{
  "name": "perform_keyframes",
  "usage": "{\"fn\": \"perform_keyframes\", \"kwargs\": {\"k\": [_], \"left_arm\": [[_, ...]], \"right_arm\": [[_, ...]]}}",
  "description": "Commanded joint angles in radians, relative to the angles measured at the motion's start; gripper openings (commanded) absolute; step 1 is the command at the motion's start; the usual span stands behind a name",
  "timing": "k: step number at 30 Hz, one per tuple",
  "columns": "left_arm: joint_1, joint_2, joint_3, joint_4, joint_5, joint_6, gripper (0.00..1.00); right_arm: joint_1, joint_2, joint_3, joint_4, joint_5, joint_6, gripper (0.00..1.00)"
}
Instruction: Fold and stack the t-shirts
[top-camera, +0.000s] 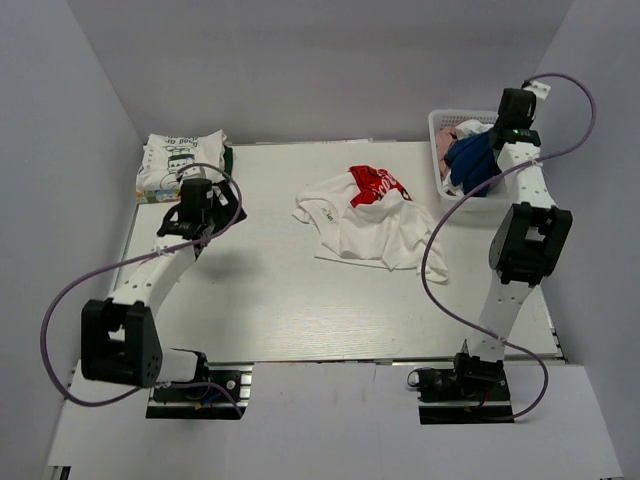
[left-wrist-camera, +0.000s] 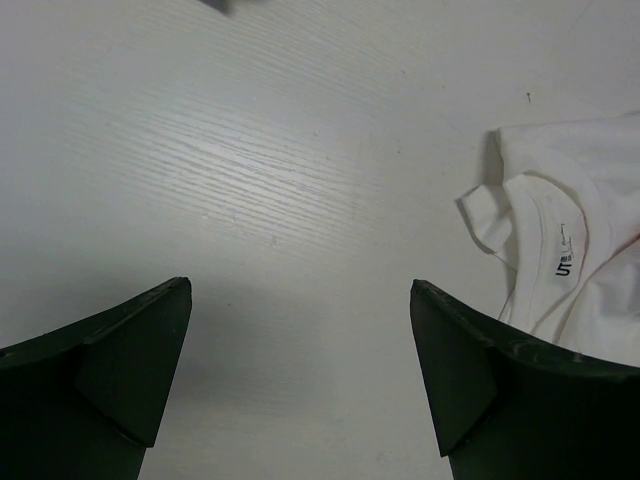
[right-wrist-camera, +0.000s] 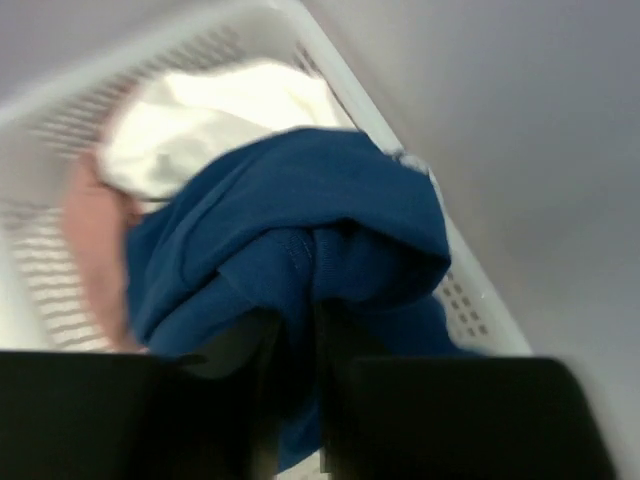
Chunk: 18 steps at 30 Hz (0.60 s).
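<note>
My left gripper (left-wrist-camera: 300, 290) hangs over the bare table (top-camera: 280, 300) with its fingers spread wide apart and nothing between them. Off to its right lies the white t-shirt (top-camera: 365, 220), crumpled near the middle of the table. Its red print is turned up at the far end, and its collar and one sleeve show in the left wrist view. At the far left corner sits a folded t-shirt (top-camera: 182, 162), white with a dark print, on top of other folded clothes.

My right arm reaches out to the basket (top-camera: 437, 128) at the far right corner. There the right gripper (right-wrist-camera: 297, 325) has its fingers nearly together, pinching a bunched fold of the blue t-shirt (right-wrist-camera: 300, 210) — the cloth bulges up just past the fingertips. The blue t-shirt sits in the basket, with a white cloth (right-wrist-camera: 215, 105) and a pink cloth (right-wrist-camera: 90, 235) beside it against the lattice wall.
</note>
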Motion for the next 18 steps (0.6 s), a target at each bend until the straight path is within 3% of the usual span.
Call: {"fn": "perform_keyframes", "kwargs": {"k": [1,2,3,7,12,18], "left_arm": [[-0.003,0.055,0.069,0.018,0.089,0.038,1.00],[-0.003,0.072,0.091,0.027,0.117,0.047,1.00],[-0.003,0.102,0.104,0.027,0.128,0.047,1.00],[-0.012,0.175,0.165,0.027,0.192,0.068,1.00],[-0.021,0.273,0.231,0.084,0.293,0.068,1.00],[-0.081,0.500,0.467,0.032,0.332,0.096,1.00]], "right_arm": [[-0.024,0.060,0.057,-0.050,-0.003,0.036,0.44],[-0.026,0.073,0.071,-0.070,0.003,0.033,0.87],[-0.026,0.085,0.107,-0.087,-0.003,0.014,0.90],[-0.012,-0.010,0.092,-0.113,-0.038,-0.021,0.90],[0.023,-0.238,-0.032,-0.120,-0.262,-0.029,0.90],[0.158,-0.464,-0.347,-0.131,-0.310,-0.004,0.90]]}}
